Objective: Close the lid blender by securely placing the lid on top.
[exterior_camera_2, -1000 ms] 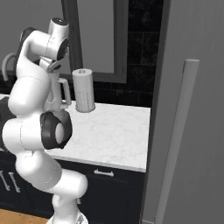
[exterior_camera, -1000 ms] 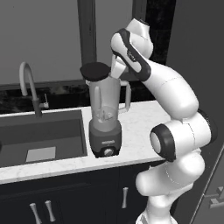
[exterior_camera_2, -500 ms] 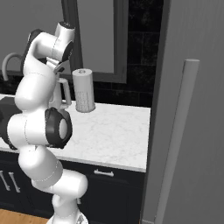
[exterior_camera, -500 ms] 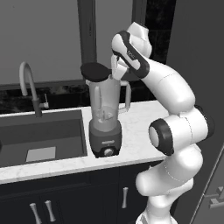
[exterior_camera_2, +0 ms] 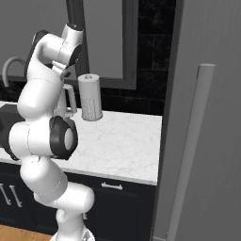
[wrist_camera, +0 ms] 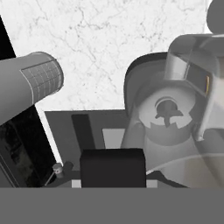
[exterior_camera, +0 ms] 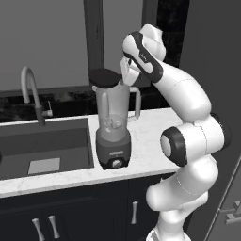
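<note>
The blender stands on the marble counter beside the sink, a clear jar with a side handle on a dark grey base with a front knob. The black round lid hangs tilted just over the jar's mouth, off toward its left rim. My gripper is shut on the lid's right side. In the hand view I look down into the open jar at its blades, with the held lid as a dark block at the bottom. From the right base view my arm hides most of the blender; its handle shows.
A paper towel roll stands on the counter behind the blender, also seen in the hand view. The sink with its faucet lies to the left. A tall grey panel rises on the right.
The lid has edged slightly right and down toward the jar's mouth, still in the shut gripper. The upper arm has risen a little.
</note>
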You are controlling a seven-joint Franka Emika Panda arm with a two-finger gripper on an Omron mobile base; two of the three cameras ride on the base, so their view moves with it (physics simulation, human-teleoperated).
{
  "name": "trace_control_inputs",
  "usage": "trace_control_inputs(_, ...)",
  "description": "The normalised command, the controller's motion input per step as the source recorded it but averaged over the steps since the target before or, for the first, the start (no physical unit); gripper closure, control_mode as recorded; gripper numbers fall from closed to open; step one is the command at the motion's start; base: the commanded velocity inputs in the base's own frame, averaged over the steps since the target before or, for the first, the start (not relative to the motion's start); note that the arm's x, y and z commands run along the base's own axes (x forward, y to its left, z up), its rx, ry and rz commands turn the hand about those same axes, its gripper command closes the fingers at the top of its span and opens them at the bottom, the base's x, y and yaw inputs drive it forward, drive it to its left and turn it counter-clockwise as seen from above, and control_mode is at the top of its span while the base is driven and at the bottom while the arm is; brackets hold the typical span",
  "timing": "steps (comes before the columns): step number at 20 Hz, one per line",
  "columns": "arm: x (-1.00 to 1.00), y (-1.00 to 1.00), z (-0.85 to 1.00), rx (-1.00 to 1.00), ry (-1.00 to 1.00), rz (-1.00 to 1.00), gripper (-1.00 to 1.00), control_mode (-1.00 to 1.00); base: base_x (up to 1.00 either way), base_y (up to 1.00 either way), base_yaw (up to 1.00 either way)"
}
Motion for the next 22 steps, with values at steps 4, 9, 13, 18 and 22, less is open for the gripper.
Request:
trace_control_inputs(4, -0.05, -0.29, 0.00, -0.01, 0.00, 0.01, 1.00, -1.00, 0.00, 0.00, 0.00)
trace_control_inputs(9, -0.20, -0.36, 0.00, 0.00, 0.00, 0.05, 1.00, -1.00, 0.00, 0.00, 0.00)
trace_control_inputs(13, -0.25, -0.40, 0.00, 0.00, -0.01, 0.03, 1.00, -1.00, 0.00, 0.00, 0.00)
trace_control_inputs(18, -0.25, -0.01, 0.00, 0.00, 0.00, 0.01, 1.00, -1.00, 0.00, 0.00, 0.00)
trace_control_inputs(22, -0.25, 0.04, 0.00, 0.00, 0.00, 0.02, 1.00, -1.00, 0.00, 0.00, 0.00)
